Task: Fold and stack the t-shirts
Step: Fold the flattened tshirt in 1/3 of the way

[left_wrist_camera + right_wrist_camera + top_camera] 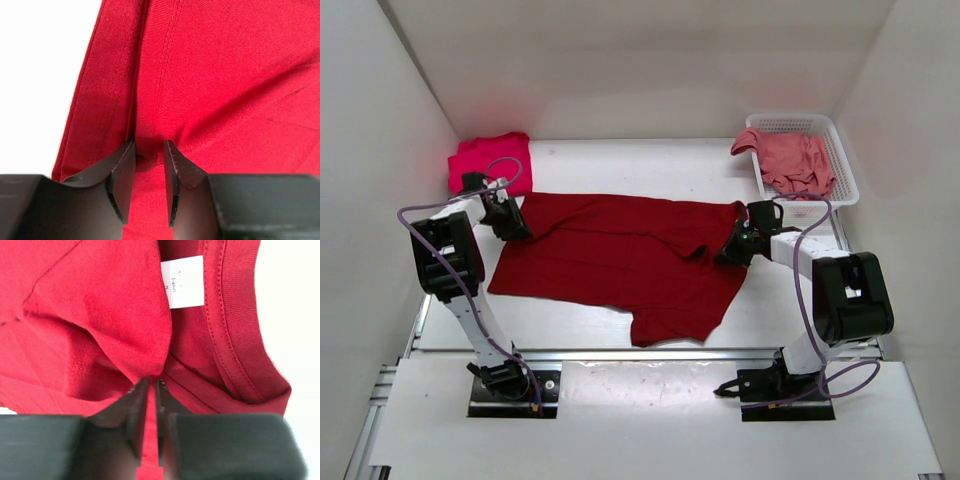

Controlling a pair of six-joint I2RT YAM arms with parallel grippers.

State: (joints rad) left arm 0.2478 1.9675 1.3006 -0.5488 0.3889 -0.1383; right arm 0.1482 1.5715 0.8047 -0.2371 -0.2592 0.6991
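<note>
The dark crimson t-shirt lies spread across the middle of the table. My left gripper sits at its left hem. In the left wrist view the left gripper has its jaws narrowly apart with a fold of the crimson cloth pinched between them. My right gripper is at the shirt's right end by the collar. In the right wrist view the right gripper is shut on a pinch of cloth below the white label. The bright pinkish-red t-shirt lies folded at the back left. The faded salmon pink t-shirt lies crumpled in the basket.
A white mesh basket stands at the back right. White walls close in the table on the left, back and right. Bare table surface shows behind the crimson shirt and in front of it.
</note>
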